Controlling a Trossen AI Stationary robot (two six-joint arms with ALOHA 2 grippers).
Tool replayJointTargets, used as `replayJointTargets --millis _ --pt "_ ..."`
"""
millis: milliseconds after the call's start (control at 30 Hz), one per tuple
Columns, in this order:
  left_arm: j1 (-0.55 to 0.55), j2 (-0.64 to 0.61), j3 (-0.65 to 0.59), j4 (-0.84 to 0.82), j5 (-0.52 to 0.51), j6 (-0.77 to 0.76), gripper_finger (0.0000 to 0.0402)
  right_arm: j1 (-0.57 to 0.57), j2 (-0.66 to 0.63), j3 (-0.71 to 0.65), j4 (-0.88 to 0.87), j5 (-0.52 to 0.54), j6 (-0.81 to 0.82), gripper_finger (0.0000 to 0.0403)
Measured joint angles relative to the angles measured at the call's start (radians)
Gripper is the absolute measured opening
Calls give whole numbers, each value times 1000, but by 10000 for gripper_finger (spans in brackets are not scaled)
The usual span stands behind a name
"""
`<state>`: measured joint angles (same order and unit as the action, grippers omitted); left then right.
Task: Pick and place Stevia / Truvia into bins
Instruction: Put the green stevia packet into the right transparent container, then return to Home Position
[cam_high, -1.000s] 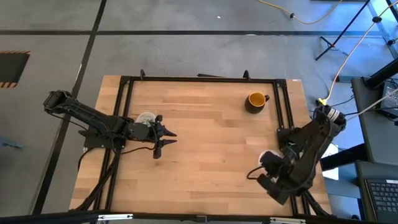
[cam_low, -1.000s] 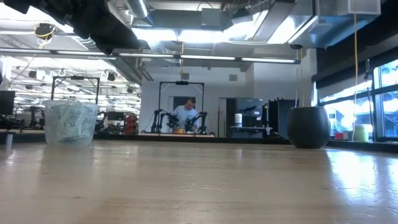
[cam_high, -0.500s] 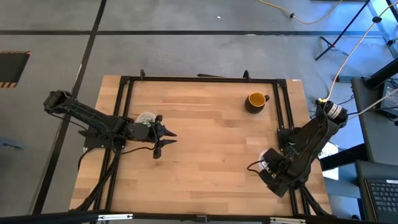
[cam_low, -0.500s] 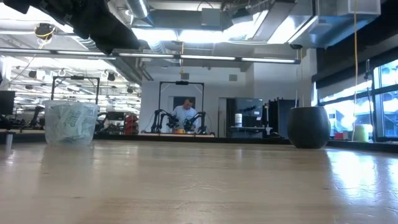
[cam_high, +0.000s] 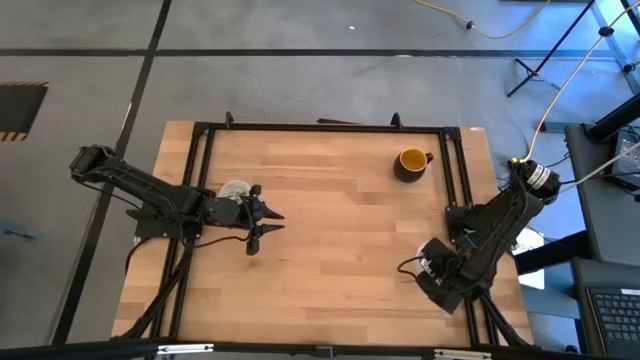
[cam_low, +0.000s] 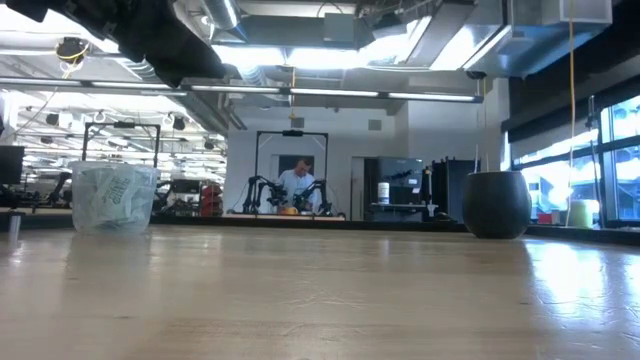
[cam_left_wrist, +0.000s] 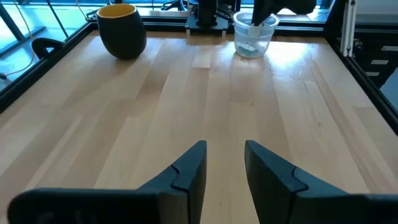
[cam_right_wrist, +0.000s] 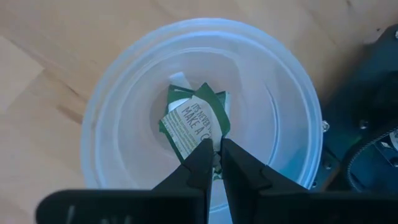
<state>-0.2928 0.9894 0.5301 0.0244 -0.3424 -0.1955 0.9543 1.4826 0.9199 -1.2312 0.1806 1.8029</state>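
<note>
The packet (cam_right_wrist: 198, 126) in the right gripper (cam_right_wrist: 216, 163) is thin green-and-white paper, light and limp, likely to bend or flutter rather than resist; it is best taken by an edge or corner, as here, where the two dark fingers are nearly pressed together and pinch its lower edge; it hangs directly over the mouth of the right cup (cam_right_wrist: 124, 81), a clear whitish plastic cup at the table's right edge by the right arm's base; more green-and-white paper shows low inside this cup, though how many packets I cannot tell; I judge that letting go here would drop the packet straight in, so little can go wrong beyond it clinging to a finger; the left gripper (cam_left_wrist: 225, 163) hovers high over bare wood on the left side, its fingers spread apart and holding nothing; the left cup (cam_low: 113, 197) beside that arm is packed with pale crumpled packets nearly to its rim; a yellow mug (cam_high: 411, 161) sits apart near the back right, its contents unseen; no loose packets show on the table (cam_high: 330, 250)
</note>
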Motion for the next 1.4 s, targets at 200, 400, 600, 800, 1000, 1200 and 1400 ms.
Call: replayJointTargets --millis 200,400,600,800,1000,1200,1400 --pt "0 0 0 2 0 0 106 -2 0 30 -12 -18 1 38" --pt "0 0 0 2 37 0 104 -2 0 56 -63 -18 1 41" --pt "0 0 0 2 55 -2 105 -2 0 56 -71 -18 0 99" --pt "0 0 0 -9 126 -2 106 -2 0 89 -154 -15 3 151" --pt "-1 0 0 1 267 -24 103 -24 0 255 -192 100 -77 162" --pt "7 -6 9 27 259 -91 103 -151 0 352 -16 313 -503 162" --pt "36 -64 61 21 258 -2 93 -389 -47 342 135 318 -1006 162"
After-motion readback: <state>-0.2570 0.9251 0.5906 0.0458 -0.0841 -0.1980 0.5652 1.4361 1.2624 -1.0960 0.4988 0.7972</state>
